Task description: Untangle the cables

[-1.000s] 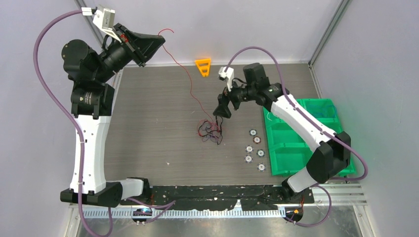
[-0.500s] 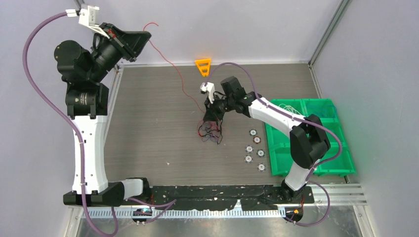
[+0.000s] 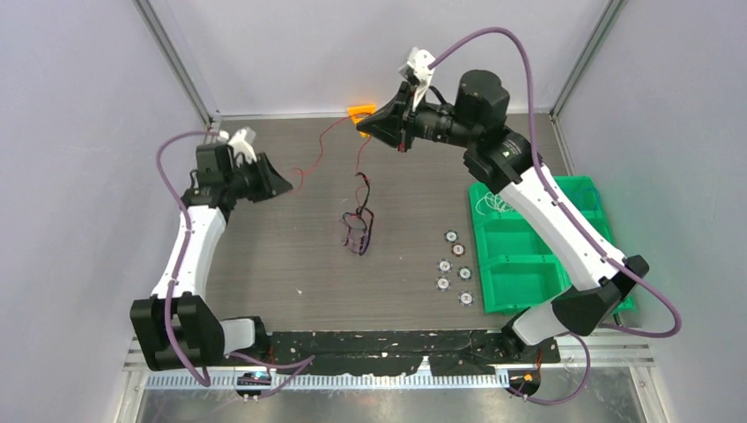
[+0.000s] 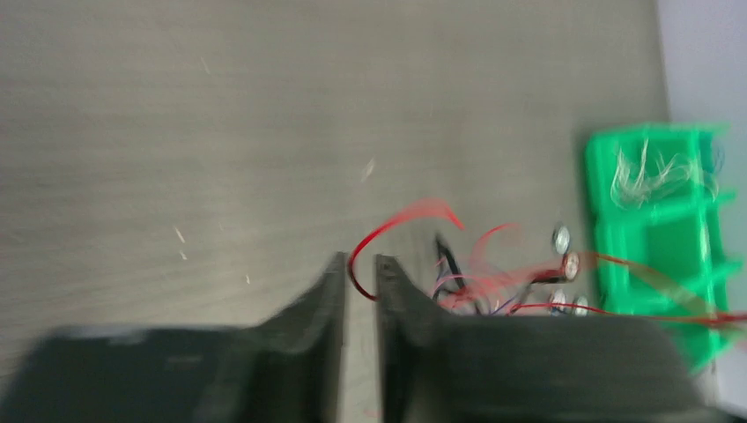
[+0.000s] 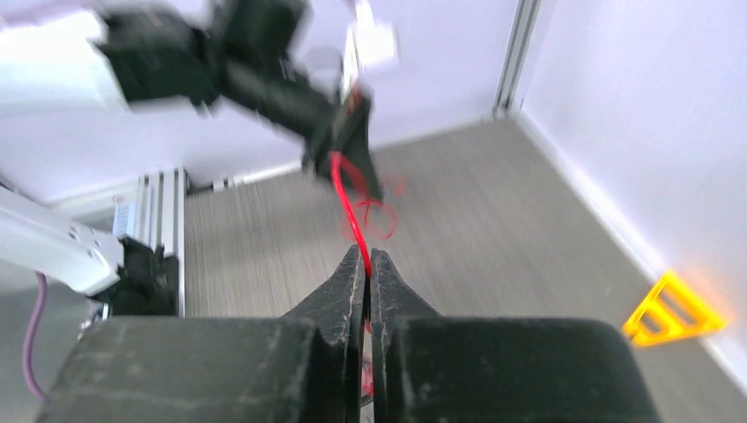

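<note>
A small clump of red, black and purple wires (image 3: pixel 357 231) is seen near the middle of the grey wood-grain worktop (image 3: pixel 264 264). Open surface is left on its left and toward the near edge. 1 thin red wire (image 5: pixel 350 211) is pinched by 1 hand. The left hand (image 4: pixel 357 278) is narrowed around it, and the right hand (image 5: pixel 367 260) is clamped on it near the far edge, beside 1 orange plastic triangle (image 3: pixel 355 112). 6 small round discs (image 3: pixel 450 236) are set between clump and 1 green compartmented tray (image 3: pixel 520 282) at the right edge.

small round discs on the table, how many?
6, in a zigzag column left of the green tray: disc one, two, three, four, five, six. None seem hidden.
</note>
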Motion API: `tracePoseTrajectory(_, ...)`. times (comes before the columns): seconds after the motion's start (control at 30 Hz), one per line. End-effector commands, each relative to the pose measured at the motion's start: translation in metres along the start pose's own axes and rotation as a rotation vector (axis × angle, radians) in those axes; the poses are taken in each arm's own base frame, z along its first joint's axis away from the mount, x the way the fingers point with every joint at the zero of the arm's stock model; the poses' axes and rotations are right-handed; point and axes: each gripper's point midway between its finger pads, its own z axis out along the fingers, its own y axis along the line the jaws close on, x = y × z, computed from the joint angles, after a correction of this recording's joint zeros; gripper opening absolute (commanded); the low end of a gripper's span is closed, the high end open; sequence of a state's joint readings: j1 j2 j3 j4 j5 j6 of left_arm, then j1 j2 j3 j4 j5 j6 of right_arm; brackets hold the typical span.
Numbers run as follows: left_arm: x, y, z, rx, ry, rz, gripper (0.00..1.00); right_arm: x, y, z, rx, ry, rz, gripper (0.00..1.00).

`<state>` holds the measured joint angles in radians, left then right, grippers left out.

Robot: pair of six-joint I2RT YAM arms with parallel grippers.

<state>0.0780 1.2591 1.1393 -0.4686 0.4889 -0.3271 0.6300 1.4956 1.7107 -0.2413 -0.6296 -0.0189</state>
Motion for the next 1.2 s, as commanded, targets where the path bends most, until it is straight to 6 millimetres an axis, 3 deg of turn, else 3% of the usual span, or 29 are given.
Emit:
tracePoseTrajectory(0.0, -0.012, -0.058, -0.028, 0.287, -0.146, 0.184, 0.46, -0.017, 0.001, 0.002, -0.009, -0.040, 0.035, 0.06)
tracePoseTrajectory(0.1, -0.022, -0.089, -0.051, 0.423, -0.223, 0.314, 0.66, -0.020, 0.004, 0.004, -0.027, -0.051, 0.054, 0.05)
tracePoseTrajectory(0.27, -0.016, -0.136, -0.081, 0.599, -0.282, 0.456, 0.82, -0.035, 0.005, 0.008, -0.039, -0.077, 0.052, 0.05)
tracePoseTrajectory(0.37, -0.019, -0.167, -0.098, 0.656, -0.399, 0.529, 0.98, -0.039, 0.004, 0.011, -0.044, -0.085, 0.066, 0.05)
tracePoseTrajectory(0.47, -0.025, -0.184, -0.094, 0.633, -0.454, 0.543, 1.00, -0.048, 0.009, 0.012, -0.059, -0.103, 0.076, 0.05)
tracePoseTrajectory(0.63, -0.024, -0.200, -0.063, 0.664, -0.398, 0.520, 0.92, -0.080, 0.020, 0.007, -0.090, -0.171, 0.071, 0.06)
tracePoseTrajectory(0.73, -0.015, -0.190, -0.046, 0.644, -0.349, 0.489, 0.92, -0.106, 0.022, 0.002, -0.081, -0.219, 0.061, 0.05)
tracePoseTrajectory(0.77, -0.011, -0.186, -0.044, 0.646, -0.345, 0.491, 0.94, -0.123, 0.026, -0.004, -0.083, -0.252, 0.038, 0.06)
tracePoseTrajectory(0.93, 0.040, -0.188, -0.040, 0.786, -0.251, 0.552, 1.00, -0.168, 0.035, -0.018, -0.081, -0.341, 0.018, 0.05)
tracePoseTrajectory(1.17, 0.089, -0.190, -0.023, 0.872, -0.161, 0.566, 0.96, -0.197, 0.034, -0.022, -0.066, -0.408, 0.014, 0.05)
